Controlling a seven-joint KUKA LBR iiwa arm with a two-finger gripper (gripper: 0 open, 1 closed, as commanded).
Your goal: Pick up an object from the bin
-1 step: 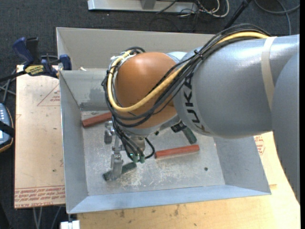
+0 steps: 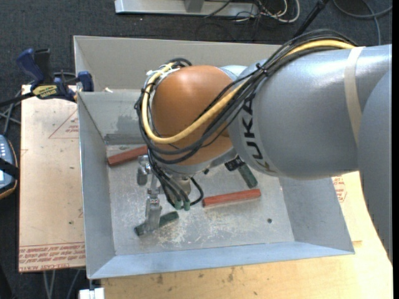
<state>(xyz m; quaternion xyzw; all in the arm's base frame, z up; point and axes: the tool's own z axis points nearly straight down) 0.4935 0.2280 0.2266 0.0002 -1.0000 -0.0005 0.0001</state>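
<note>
- The grey metal bin (image 2: 95, 192) holds only a few loose things, scattered over its floor and well apart from one another.
- A reddish-brown bar (image 2: 126, 155) lies near the left wall, slightly tilted, with its right end hidden under the arm.
- A second red bar (image 2: 231, 198) lies right of centre, almost level.
- A dark green stick (image 2: 247, 174) pokes out from beneath the arm, just above that second bar.
- A small dark green piece (image 2: 167, 218), long, flat and set at a slant, lies on the floor towards the front left.
- The gripper (image 2: 156, 215) reaches down onto this green piece and meets its left part.
- Whether the gripper is open or closed cannot be told.
</note>
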